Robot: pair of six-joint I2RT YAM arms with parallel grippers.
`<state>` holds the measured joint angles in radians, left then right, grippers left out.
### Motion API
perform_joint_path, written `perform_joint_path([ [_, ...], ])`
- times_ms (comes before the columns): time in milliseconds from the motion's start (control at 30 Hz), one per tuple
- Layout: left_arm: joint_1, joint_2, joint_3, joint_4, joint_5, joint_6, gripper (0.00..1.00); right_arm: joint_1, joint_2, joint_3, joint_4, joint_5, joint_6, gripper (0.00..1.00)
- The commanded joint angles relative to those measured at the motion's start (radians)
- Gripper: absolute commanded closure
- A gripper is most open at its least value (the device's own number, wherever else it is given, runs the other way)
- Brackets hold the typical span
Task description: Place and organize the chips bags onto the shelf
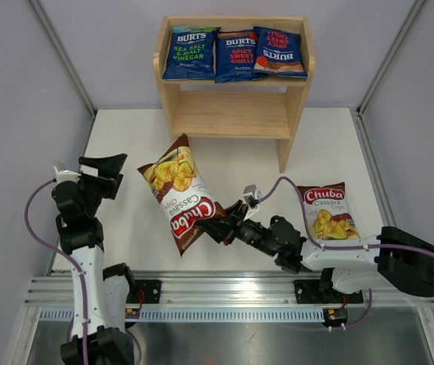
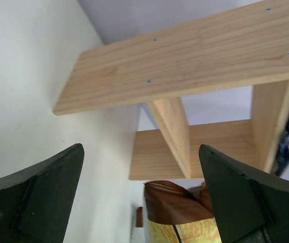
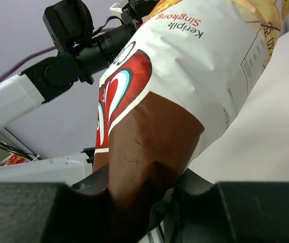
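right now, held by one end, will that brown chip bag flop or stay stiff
Probably fairly stiff: the brown chip bag puffs out from the right claw without sagging. Likely light, as one pinched end carries it. Its glossy film may slip.

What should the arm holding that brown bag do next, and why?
Probably carry it forward to the shelf's lower tier: the right gripper grips the Chuba bag by its end, three blue bags fill the top tier, and the lower holds nothing.
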<state>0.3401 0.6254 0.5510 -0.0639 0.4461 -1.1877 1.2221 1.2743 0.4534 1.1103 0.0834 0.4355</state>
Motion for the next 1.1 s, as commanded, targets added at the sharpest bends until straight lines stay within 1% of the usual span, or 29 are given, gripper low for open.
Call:
perform_joint_path([
  [0, 0.002, 0.086, 0.108, -0.132, 0.004, 0.233, 0.01, -0.010, -0.119, -0.024, -0.011, 0.105, -0.035, 1.00],
  [67, 0.002, 0.161, 0.150, -0.158, 0.072, 0.327, 0.01, -0.048, -0.177, -0.027, -0.055, 0.105, 0.005, 1.00],
  [100, 0.002, 0.183, 0.161, -0.187, 0.139, 0.362, 0.01, -0.061, -0.196, -0.028, -0.088, 0.105, 0.020, 1.00],
  [133, 0.002, 0.197, 0.165, -0.194, 0.181, 0.432, 0.01, -0.091, -0.232, -0.025, -0.105, 0.110, 0.043, 1.00],
  [200, 0.000, 0.209, 0.170, -0.239, 0.233, 0.505, 0.01, -0.130, -0.263, -0.021, -0.153, 0.110, 0.064, 1.00],
  [233, 0.000, 0.203, 0.176, -0.270, 0.223, 0.587, 0.01, -0.194, -0.282, -0.015, -0.162, 0.092, 0.103, 1.00],
  [267, 0.000, 0.180, 0.188, -0.301, 0.204, 0.629, 0.01, -0.226, -0.288, -0.013, -0.164, 0.070, 0.129, 1.00],
  [300, -0.003, 0.165, 0.191, -0.351, 0.147, 0.696, 0.01, -0.263, -0.291, -0.001, -0.173, 0.038, 0.182, 1.00],
  [333, -0.035, 0.148, 0.193, -0.372, 0.088, 0.715, 0.01, -0.294, -0.286, 0.008, -0.184, 0.021, 0.199, 1.00],
  [367, -0.055, 0.131, 0.190, -0.375, 0.044, 0.730, 0.01, -0.340, -0.282, 0.020, -0.190, 0.010, 0.209, 1.00],
  [400, -0.071, 0.102, 0.170, -0.363, -0.005, 0.744, 0.01, -0.355, -0.276, 0.034, -0.207, 0.003, 0.215, 1.00],
  [467, -0.098, 0.088, 0.152, -0.352, -0.032, 0.769, 0.01, -0.381, -0.251, 0.089, -0.230, -0.030, 0.216, 1.00],
  [533, -0.099, 0.092, 0.159, -0.367, -0.026, 0.780, 0.01, -0.432, -0.222, 0.134, -0.257, -0.049, 0.235, 1.00],
  [600, -0.107, 0.091, 0.161, -0.366, -0.021, 0.783, 0.01, -0.495, -0.196, 0.154, -0.245, -0.069, 0.271, 1.00],
  [667, -0.108, 0.077, 0.155, -0.366, -0.015, 0.784, 0.01, -0.524, -0.149, 0.180, -0.218, -0.080, 0.282, 1.00],
  [700, -0.108, 0.070, 0.152, -0.361, -0.006, 0.786, 0.01, -0.551, -0.106, 0.207, -0.198, -0.124, 0.292, 1.00],
  [800, -0.118, 0.037, 0.139, -0.353, 0.002, 0.786, 0.01, -0.590, -0.035, 0.276, -0.182, -0.137, 0.328, 1.00],
  [833, -0.121, 0.034, 0.139, -0.356, 0.002, 0.787, 0.01, -0.610, 0.021, 0.295, -0.167, -0.149, 0.341, 1.00],
  [900, -0.125, 0.019, 0.136, -0.359, -0.003, 0.786, 0.01, -0.621, 0.077, 0.352, -0.149, -0.148, 0.368, 1.00],
  [1033, -0.127, -0.009, 0.127, -0.356, -0.007, 0.770, 0.01, -0.622, 0.227, 0.396, -0.055, -0.090, 0.416, 1.00],
  [1067, -0.128, -0.029, 0.124, -0.362, -0.029, 0.770, 0.01, -0.621, 0.253, 0.409, -0.023, -0.064, 0.427, 1.00],
])
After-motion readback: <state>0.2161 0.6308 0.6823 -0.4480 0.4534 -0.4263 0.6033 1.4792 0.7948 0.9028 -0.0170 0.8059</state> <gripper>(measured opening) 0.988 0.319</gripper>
